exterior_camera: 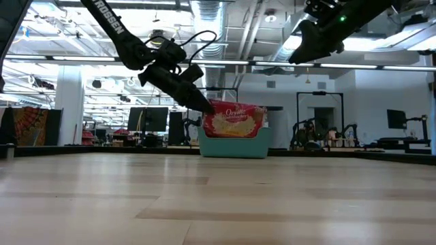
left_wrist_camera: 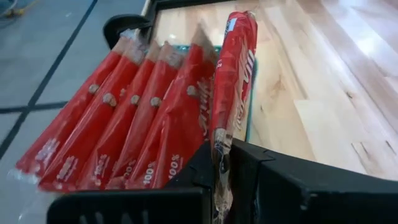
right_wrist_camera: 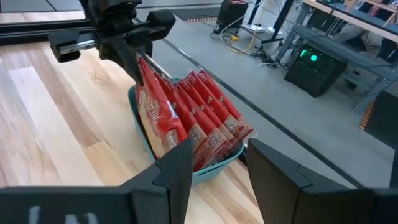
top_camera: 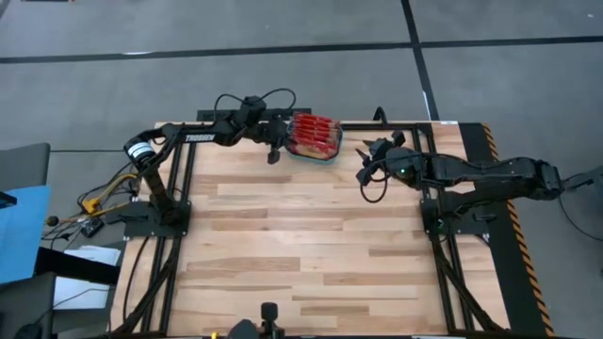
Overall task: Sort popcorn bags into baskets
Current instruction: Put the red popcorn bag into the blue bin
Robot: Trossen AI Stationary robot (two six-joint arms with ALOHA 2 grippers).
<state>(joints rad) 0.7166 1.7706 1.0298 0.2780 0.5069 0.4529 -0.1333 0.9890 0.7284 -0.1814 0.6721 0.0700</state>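
Packets of popcorn stand on edge in a row inside the basket [top_camera: 327, 154], a small teal plastic bin with rounded corners at the far edge of the wooden table [top_camera: 301, 254]. The left gripper [top_camera: 274, 148] sits at the basket's near-left side, its fingers clenched on the edge of the last popcorn bag [left_wrist_camera: 235, 68], which stands upright at the end of the row, touching its neighbours. No packets lie loose on the table, so the sorting looks almost finished: this seems the final bag being seated.

The right gripper [top_camera: 366, 173] hangs in the air just beside the basket on its other side, jaws apart and holding nothing.

Next, in my judgement, the left fingers need to let go and lift straight up, so the thin bag does not get dragged out or tipped over the rim.

The other popcorn bags [left_wrist_camera: 118, 124] are flat, glossy red plastic with crimped seams and white lettering; they look slippery and slightly floppy, leaning on one another. The front packet in the low view shows a pale yellow-white picture. The table is smooth pale butcher-block wood
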